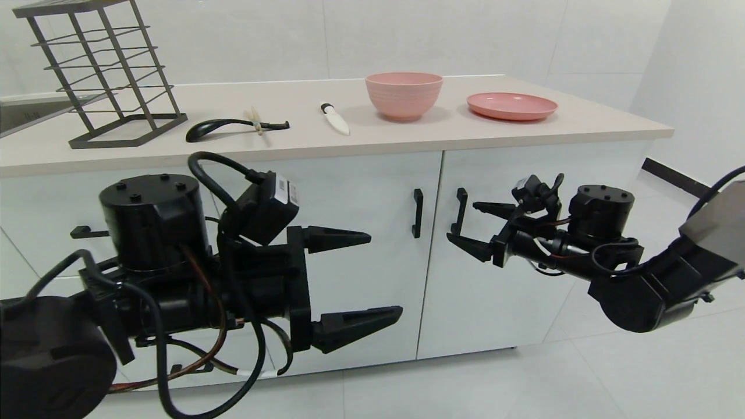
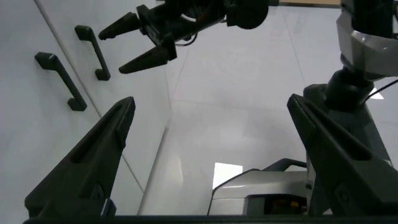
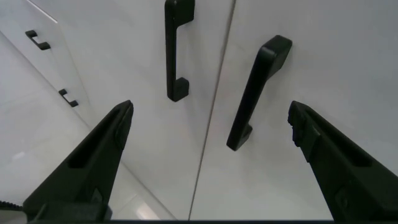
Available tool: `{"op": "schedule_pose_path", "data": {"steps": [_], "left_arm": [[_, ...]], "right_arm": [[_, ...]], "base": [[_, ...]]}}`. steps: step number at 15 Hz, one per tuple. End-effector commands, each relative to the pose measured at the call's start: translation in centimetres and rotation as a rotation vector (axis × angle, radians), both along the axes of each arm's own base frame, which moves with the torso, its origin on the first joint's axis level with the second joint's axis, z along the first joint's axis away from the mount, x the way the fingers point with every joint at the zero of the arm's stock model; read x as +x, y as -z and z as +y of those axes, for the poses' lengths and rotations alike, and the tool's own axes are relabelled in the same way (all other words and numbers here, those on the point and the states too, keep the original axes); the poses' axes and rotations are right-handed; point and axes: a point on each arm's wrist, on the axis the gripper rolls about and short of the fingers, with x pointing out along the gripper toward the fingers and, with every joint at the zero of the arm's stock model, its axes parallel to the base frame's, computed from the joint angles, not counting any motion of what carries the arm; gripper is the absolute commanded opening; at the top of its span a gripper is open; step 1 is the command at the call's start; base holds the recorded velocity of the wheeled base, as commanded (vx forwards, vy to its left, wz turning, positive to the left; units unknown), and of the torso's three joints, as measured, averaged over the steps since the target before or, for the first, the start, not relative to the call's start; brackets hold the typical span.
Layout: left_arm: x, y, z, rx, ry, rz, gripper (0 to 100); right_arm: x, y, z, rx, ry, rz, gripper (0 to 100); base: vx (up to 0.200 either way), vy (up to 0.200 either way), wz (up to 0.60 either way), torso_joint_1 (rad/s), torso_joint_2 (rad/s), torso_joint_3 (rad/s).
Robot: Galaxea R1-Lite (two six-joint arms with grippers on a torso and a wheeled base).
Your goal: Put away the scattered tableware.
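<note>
Nearest the lens, at the lower left of the head view, the left tool (image 1: 384,273) hangs in front of the white cabinet doors (image 1: 361,192) below the bench (image 1: 582,125), its two fingers spread wide with nothing between them. The left wrist view shows the same wide gap of the left tool (image 2: 210,106) over pale floor tiles (image 2: 249,93).

At the centre right of the head view, the right tool (image 1: 461,221) is level with the two black door handles (image 1: 417,213), its fingers likewise parted and holding nothing. From the right wrist view, the right tool (image 3: 210,107) faces the seam between the two doors, with both handles (image 3: 177,50) ahead of its open fingers. Whether a fingertip touches a handle cannot be told.

All the tableware lies on the bench across the upper part of the head view. A pink bowl (image 1: 404,93) stands upright at upper centre, its inside hidden behind the near wall. Near it, toward the upper right, a pink plate (image 1: 511,106) lies flat. Left of the bowl lies a white knife (image 1: 334,118) with a black handle. Further left is a black ladle (image 1: 230,127) with a pair of pale chopsticks (image 1: 256,120) lying across its handle. A black wire rack (image 1: 105,75) stands upright at the upper left, beside the edge of a sink (image 1: 29,113).
</note>
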Motion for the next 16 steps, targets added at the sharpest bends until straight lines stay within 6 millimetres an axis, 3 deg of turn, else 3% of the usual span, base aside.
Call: {"op": "schedule_pose_path", "data": {"steps": [1,12,15,16], "left_arm": [[1.8,1.4,-1.1,0.025,-0.012,0.027,100],[6.4,1.8,-4.8,-0.031,-0.04,-0.058,100],[7.2,1.9,-5.7,-0.04,-0.031,-0.067,100],[7.4,1.7,-6.3,-0.045,-0.025,-0.07,100]], "right_arm": [[0.5,0.6,0.9,-0.001,-0.021,0.003,100],[2.2,1.7,1.8,0.02,-0.083,-0.036,100],[0.1,1.6,1.8,0.024,-0.158,-0.014,100],[-2.7,1.1,1.5,0.014,-0.175,0.023,100]], "base": [[0.0,0.0,0.0,0.0,0.0,0.0],[0.0,0.0,0.0,0.0,0.0,0.0],[0.0,0.0,0.0,0.0,0.0,0.0],[0.0,0.0,0.0,0.0,0.0,0.0]]}}
